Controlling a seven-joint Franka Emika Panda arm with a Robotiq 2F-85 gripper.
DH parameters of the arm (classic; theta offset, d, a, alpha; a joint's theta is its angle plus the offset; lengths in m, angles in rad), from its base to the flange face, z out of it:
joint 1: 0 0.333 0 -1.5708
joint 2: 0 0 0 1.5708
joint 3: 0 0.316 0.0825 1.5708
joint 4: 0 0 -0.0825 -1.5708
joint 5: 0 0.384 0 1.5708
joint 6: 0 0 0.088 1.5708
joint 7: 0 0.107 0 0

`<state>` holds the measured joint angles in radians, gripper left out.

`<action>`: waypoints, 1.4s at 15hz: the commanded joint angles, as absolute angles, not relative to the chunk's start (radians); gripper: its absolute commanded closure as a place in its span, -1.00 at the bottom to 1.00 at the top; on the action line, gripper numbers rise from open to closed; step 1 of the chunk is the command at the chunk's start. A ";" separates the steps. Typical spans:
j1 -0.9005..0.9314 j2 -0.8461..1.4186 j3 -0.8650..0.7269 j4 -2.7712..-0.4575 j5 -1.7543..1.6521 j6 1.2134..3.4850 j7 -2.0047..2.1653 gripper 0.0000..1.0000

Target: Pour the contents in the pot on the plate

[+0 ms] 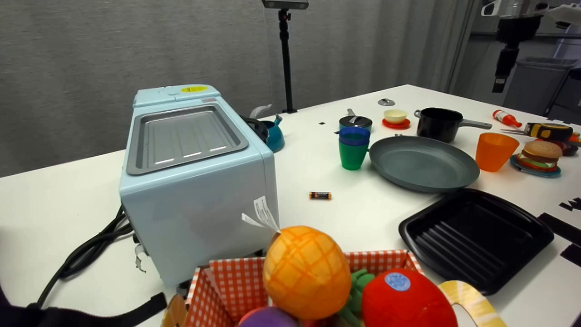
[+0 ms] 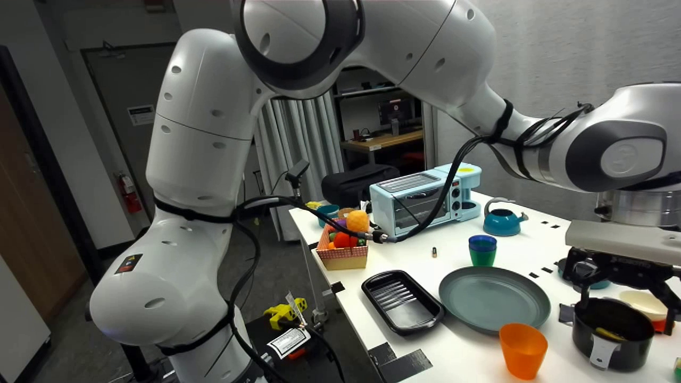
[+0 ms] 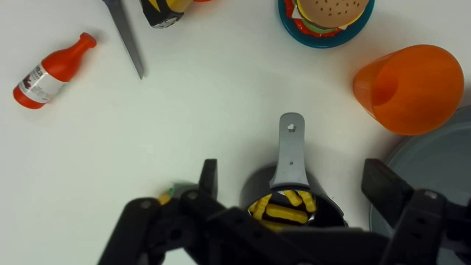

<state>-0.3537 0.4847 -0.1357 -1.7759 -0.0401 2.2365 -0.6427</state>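
Sitting upright below the claw (image 3: 292, 175), which stands wide and holds nothing, the pot (image 1: 436, 127) looks light, stiff and perhaps slippery-sided. Its flat grey handle (image 3: 291, 147), lined up with the claw's gap, seems the best hold. The yellow pieces (image 3: 287, 213) inside look loose and should slide out easily toward the plate (image 2: 495, 299), below the claw and to one side.

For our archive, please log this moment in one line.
black tool: open, holding nothing | round black pot with grey handle: upright, yellow sticks inside | round grey plate: pour pending
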 commanded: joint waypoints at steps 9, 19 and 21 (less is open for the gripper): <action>-0.341 0.515 -0.099 -1.769 -0.027 2.254 -0.616 -0.98; -0.316 0.628 -0.082 -1.736 -0.043 2.274 -0.487 -1.00; -0.316 0.644 -0.084 -1.724 -0.045 2.272 -0.472 -1.00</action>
<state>-0.3181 0.6040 -0.0811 -1.7691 -0.0403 2.2599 -0.5037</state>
